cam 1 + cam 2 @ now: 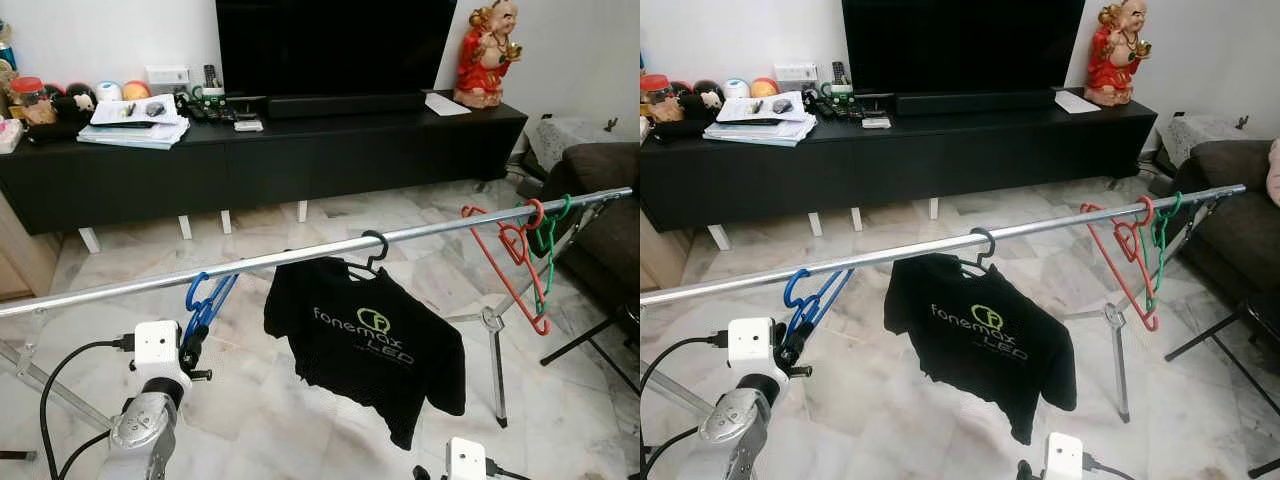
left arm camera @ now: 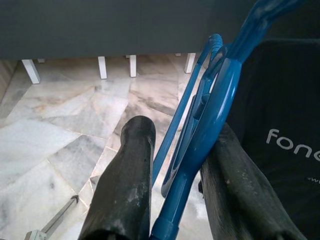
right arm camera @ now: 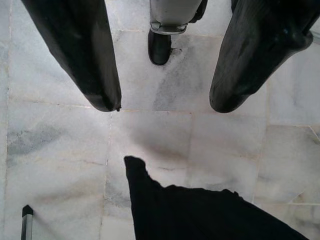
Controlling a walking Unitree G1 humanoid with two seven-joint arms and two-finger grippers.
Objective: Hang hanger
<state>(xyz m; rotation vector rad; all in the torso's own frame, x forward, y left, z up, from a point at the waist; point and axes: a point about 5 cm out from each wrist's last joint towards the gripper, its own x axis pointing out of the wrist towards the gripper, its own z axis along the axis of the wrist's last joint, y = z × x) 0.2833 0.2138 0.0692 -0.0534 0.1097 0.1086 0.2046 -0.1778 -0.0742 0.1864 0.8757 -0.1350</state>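
A blue hanger (image 1: 207, 300) has its hook over the silver rail (image 1: 300, 256) near the rail's left end. My left gripper (image 1: 192, 350) is just below the rail, at the hanger's lower part. In the left wrist view the blue hanger (image 2: 200, 140) runs between the two black fingers (image 2: 127, 175). It leans on one finger, a gap shows beside the other, and the gripper is open. My right gripper (image 3: 165, 105) hangs low over the marble floor, open and empty.
A black T-shirt (image 1: 365, 345) hangs on a black hanger mid-rail. A red hanger (image 1: 505, 265) and a green hanger (image 1: 545, 240) hang at the right end. Rack legs (image 1: 495, 350) stand on the floor. A black TV console (image 1: 300, 150) is behind, a sofa (image 1: 600, 200) at right.
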